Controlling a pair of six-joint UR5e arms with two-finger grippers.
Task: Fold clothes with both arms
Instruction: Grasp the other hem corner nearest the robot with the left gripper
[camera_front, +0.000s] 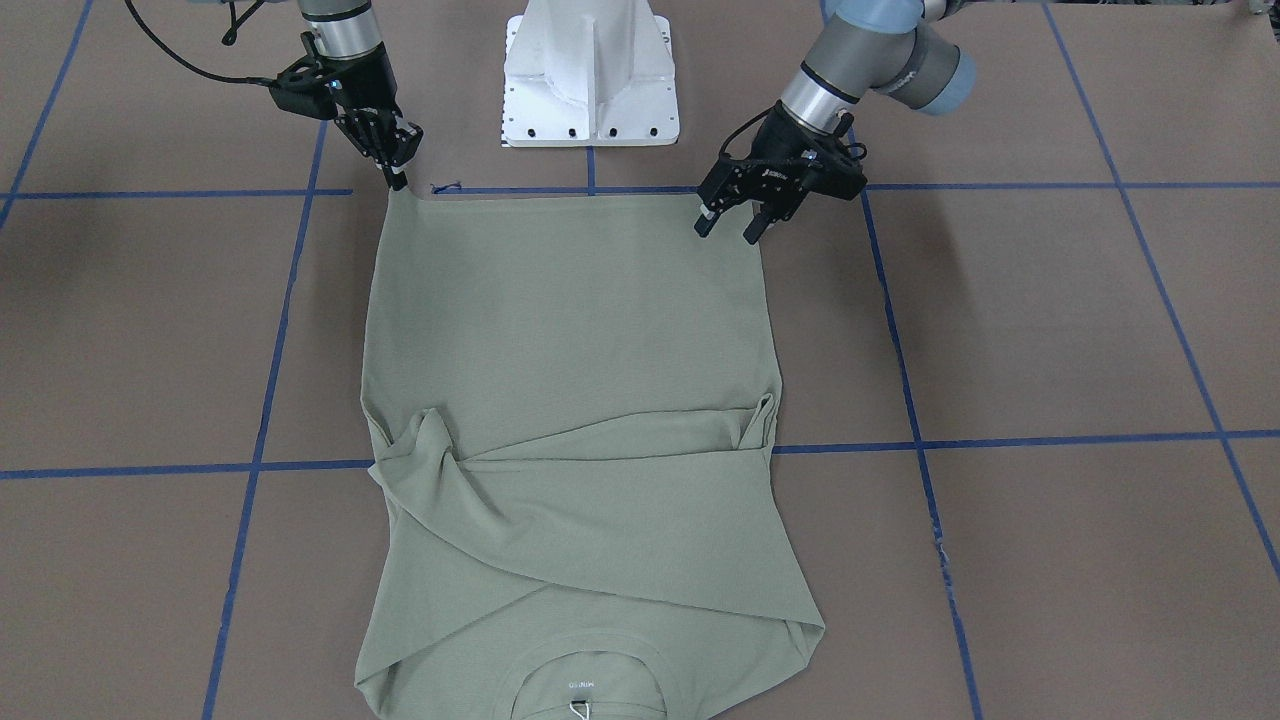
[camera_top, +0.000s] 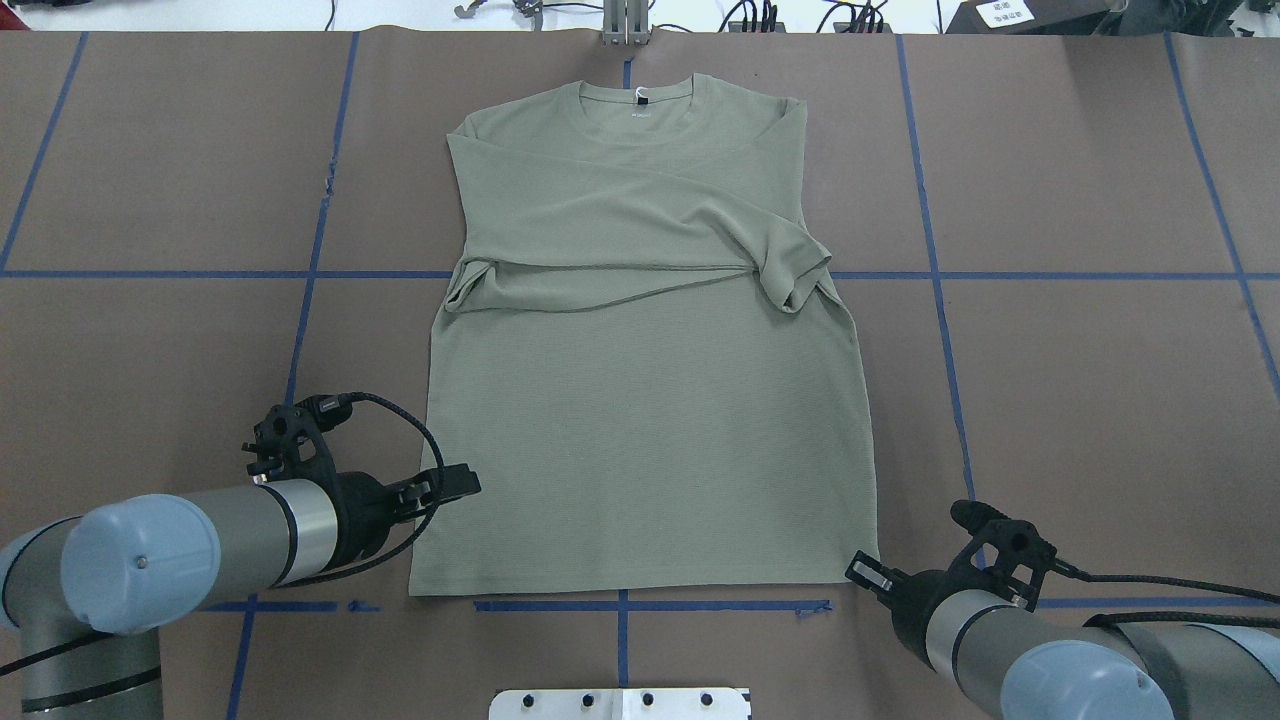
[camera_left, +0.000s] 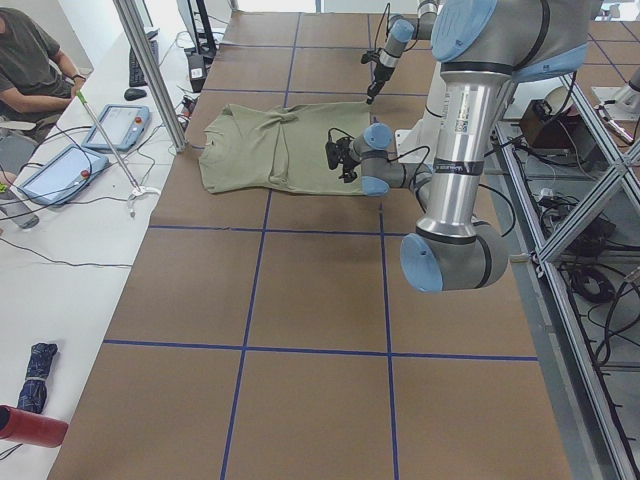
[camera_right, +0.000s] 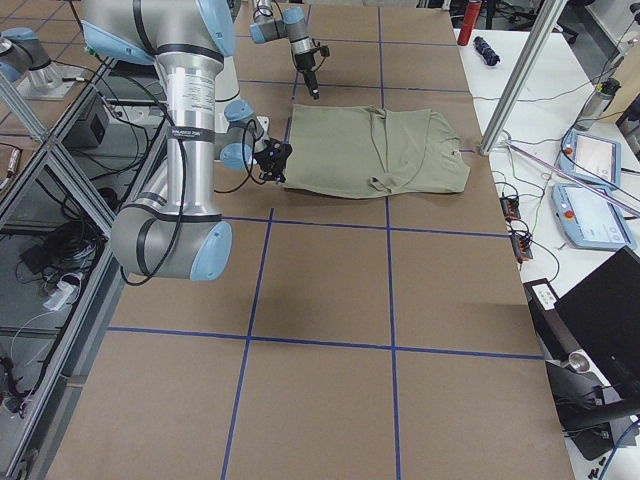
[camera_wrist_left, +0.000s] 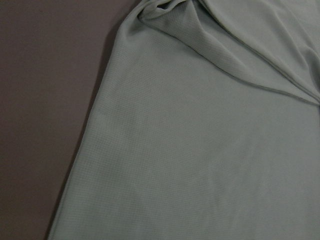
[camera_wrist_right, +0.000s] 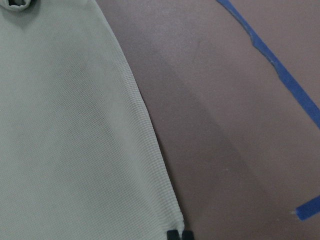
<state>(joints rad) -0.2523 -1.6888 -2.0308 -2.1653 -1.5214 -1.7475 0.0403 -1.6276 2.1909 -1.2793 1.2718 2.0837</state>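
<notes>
While the pale sage-green long-sleeved knit shirt (camera_top: 640, 420) lies flat near the middle of the brown paper-covered table (camera_top: 1080, 400), both arms sit at its hem end. Shirt orientation: round ribbed collar (camera_top: 637, 92) with white neck label (camera_top: 639, 98) at the far side from the robot, straight hem nearest the white metal pedestal base (camera_front: 590, 90). Long sleeves (camera_top: 600, 285) folded inward and crossed over the chest, bunched at each side seam. Body panel below them smooth. Right gripper (camera_front: 397, 181): fingers pinched together on the hem corner on its side; the cloth rises to a small peak at the tips, and the right wrist view shows two black pads closed at the fabric's corner. Left gripper (camera_front: 728, 231): fingers spread apart, holding nothing, poised at the opposite hem corner over the shirt's side edge; cannot tell whether the tips touch the cloth. Blue tape lines (camera_top: 1050, 275) grid the table and pass under the shirt.
</notes>
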